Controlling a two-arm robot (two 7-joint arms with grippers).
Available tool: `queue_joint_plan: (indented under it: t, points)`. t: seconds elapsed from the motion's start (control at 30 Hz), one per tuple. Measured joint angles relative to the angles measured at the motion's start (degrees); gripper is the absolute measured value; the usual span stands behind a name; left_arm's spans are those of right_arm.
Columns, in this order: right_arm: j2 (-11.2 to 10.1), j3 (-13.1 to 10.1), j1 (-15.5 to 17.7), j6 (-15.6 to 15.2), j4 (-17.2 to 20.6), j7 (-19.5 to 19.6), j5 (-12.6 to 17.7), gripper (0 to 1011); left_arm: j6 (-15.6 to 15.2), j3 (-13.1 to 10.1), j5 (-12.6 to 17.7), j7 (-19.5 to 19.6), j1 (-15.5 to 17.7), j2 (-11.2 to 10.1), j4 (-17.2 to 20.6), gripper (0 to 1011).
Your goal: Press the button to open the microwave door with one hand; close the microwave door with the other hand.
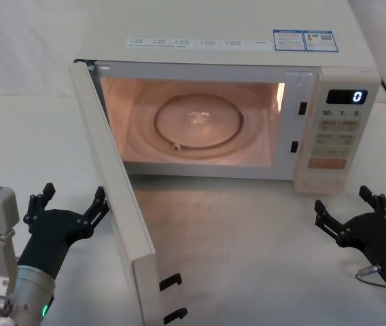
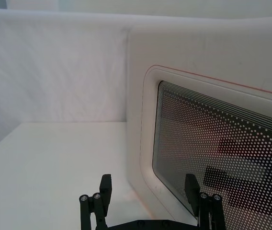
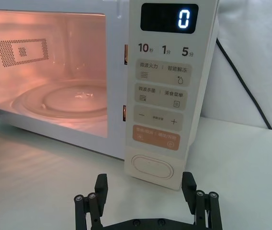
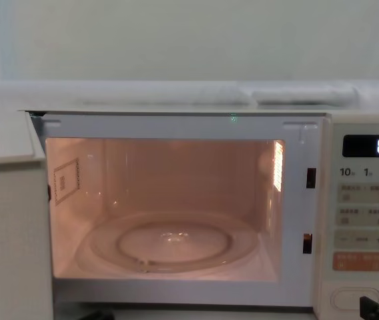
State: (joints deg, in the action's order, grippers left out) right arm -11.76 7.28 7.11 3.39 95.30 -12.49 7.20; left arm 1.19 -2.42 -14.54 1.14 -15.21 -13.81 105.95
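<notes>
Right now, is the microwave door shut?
No, the microwave door stands swung wide open toward the robot's left, showing the lit inside and its glass plate.

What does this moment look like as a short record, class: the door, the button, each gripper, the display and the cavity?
microwave door: swung wide open, hinged on the robot's left
button: on the control panel's lower end, untouched
left gripper: fingers open, just outside the door's outer face, beside its window
right gripper: fingers open, low in front of the control panel, apart from it
display: reads 0
cavity: lit, glass turntable inside, nothing on it
</notes>
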Motion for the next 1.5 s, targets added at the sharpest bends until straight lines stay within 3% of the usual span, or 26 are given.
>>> queue_joint_plan:
  t: [0.43, 0.6, 0.87, 1.0, 1.1, 1.23, 1.3, 1.33, 1.5]
  points:
    - [0.00, 0.00, 0.00, 0.00, 0.00, 0.00, 0.00, 1002, 0.00, 0.00, 0.00, 0.00, 0.00, 0.00, 0.00, 1001]
    - [0.00, 0.00, 0.01, 0.00, 0.00, 0.00, 0.00, 1002, 0.00, 0.00, 0.00, 0.00, 0.00, 0.00, 0.00, 907]
    - [0.00, 0.00, 0.01, 0.00, 0.00, 0.00, 0.00, 1002, 0.00, 0.00, 0.00, 0.00, 0.00, 0.00, 0.00, 693]
    - [0.00, 0.00, 0.00, 0.00, 0.00, 0.00, 0.00, 1002, 0.00, 0.00, 0.00, 0.00, 0.00, 0.00, 0.00, 533]
    - [0.00, 0.00, 0.00, 0.00, 0.00, 0.00, 0.00, 1002, 0.00, 0.00, 0.00, 0.00, 0.00, 0.00, 0.00, 472]
    - [0.00, 0.00, 0.01, 0.00, 0.00, 0.00, 0.00, 1002, 0.00, 0.00, 0.00, 0.00, 0.00, 0.00, 0.00, 297]
    - [0.00, 0.00, 0.00, 0.00, 0.00, 0.00, 0.00, 1002, 0.00, 0.00, 0.00, 0.00, 0.00, 0.00, 0.00, 264]
    - [0.00, 0.00, 0.01, 0.00, 0.00, 0.00, 0.00, 1002, 0.00, 0.00, 0.00, 0.00, 0.00, 0.00, 0.00, 197]
    - [0.00, 0.00, 0.01, 0.00, 0.00, 0.00, 0.00, 1002, 0.00, 0.00, 0.00, 0.00, 0.00, 0.00, 0.00, 74]
